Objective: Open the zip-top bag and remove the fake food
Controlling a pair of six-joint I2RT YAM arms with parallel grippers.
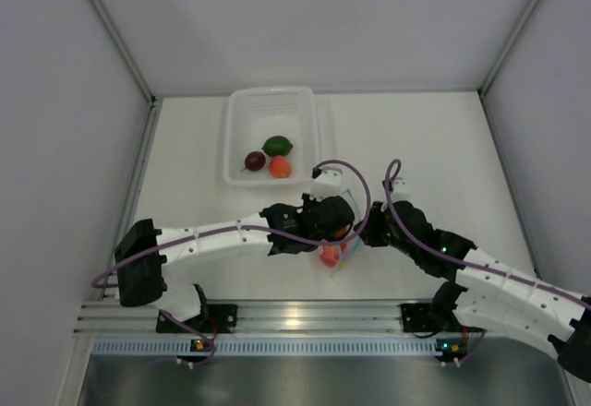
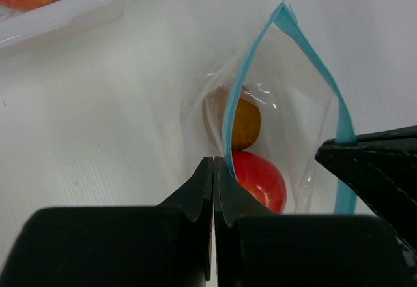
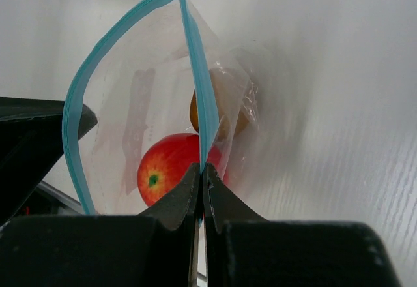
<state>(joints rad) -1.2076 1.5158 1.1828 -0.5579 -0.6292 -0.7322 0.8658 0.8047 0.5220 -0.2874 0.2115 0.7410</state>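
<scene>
L pincer (image 2: 214, 169) & R pincer (image 3: 201, 175) each clench zip-top bag (image 2: 290, 124) lip; bag betw. them.

The desk (image 1: 434, 138) is white and flat. A see-through white tub (image 1: 233, 138) sits on it near the back, a bit left of the middle. The zip-top bag (image 2: 280, 104) is nearer the front, not touching the tub. Its bottom seems to rest on the desk.

Two fruits (image 2: 259, 181) inside the zip-top bag (image 2: 296, 98), three fruits (image 1: 276, 146) in the tub (image 1: 238, 115) behind
</scene>
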